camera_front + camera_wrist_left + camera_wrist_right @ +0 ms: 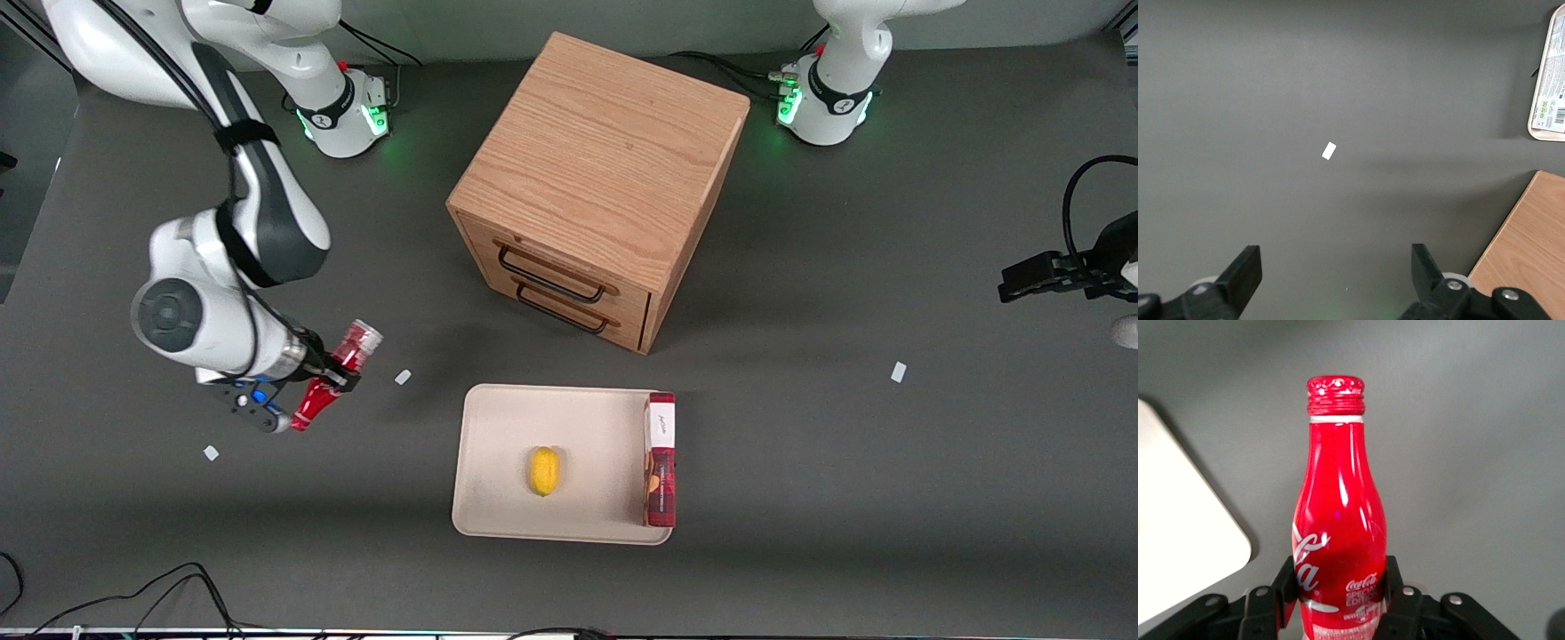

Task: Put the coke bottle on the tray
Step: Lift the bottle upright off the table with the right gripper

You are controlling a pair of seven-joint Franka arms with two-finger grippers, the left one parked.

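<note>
My right gripper [336,374] hangs above the table toward the working arm's end, shut on the coke bottle [340,373]. The bottle is red with white lettering, tilted, its silvery base up near the cabinet side and its red cap pointing down toward the front camera. In the right wrist view the coke bottle [1338,513] fills the middle, with a black finger pressed on each side of its lower body [1338,587]. The cream tray [498,444] lies on the table beside it, a short way off; a corner of the tray [1178,540] shows in the wrist view.
On the tray lie a lemon [544,470] and a flat red box [660,460] along one rim. A wooden drawer cabinet [596,178] stands farther from the front camera than the tray. Small white tags [403,377] [211,453] lie on the table near the gripper.
</note>
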